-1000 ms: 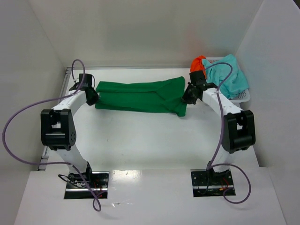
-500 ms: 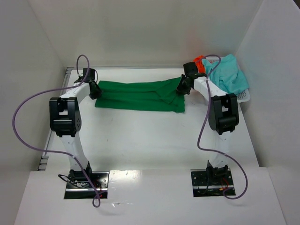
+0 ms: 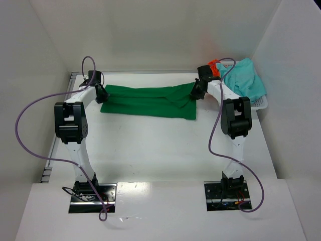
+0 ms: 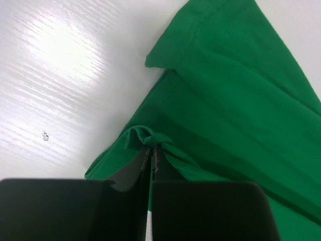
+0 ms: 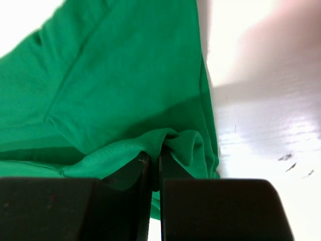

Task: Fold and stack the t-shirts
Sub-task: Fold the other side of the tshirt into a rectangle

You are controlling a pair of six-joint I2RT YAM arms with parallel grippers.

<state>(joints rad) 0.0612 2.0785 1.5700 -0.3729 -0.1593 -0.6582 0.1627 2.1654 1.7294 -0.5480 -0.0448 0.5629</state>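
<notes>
A dark green t-shirt (image 3: 148, 102) lies stretched across the far half of the table, folded lengthwise. My left gripper (image 3: 102, 95) is shut on its left end, a bunch of green cloth (image 4: 150, 135) pinched between the fingers. At the other end my right gripper (image 3: 196, 92) is shut on the right edge, with a fold of green cloth (image 5: 170, 143) caught in the jaws. A light teal t-shirt (image 3: 246, 80) and a bright orange t-shirt (image 3: 213, 65) sit in the basket at the back right.
The white mesh basket (image 3: 261, 103) stands in the back right corner against the wall. White walls close in the table on the left, back and right. Purple cables loop from both arms.
Both grippers have carried the ends of the green t-shirt a little toward the back wall. Both arms reach further forward.
</notes>
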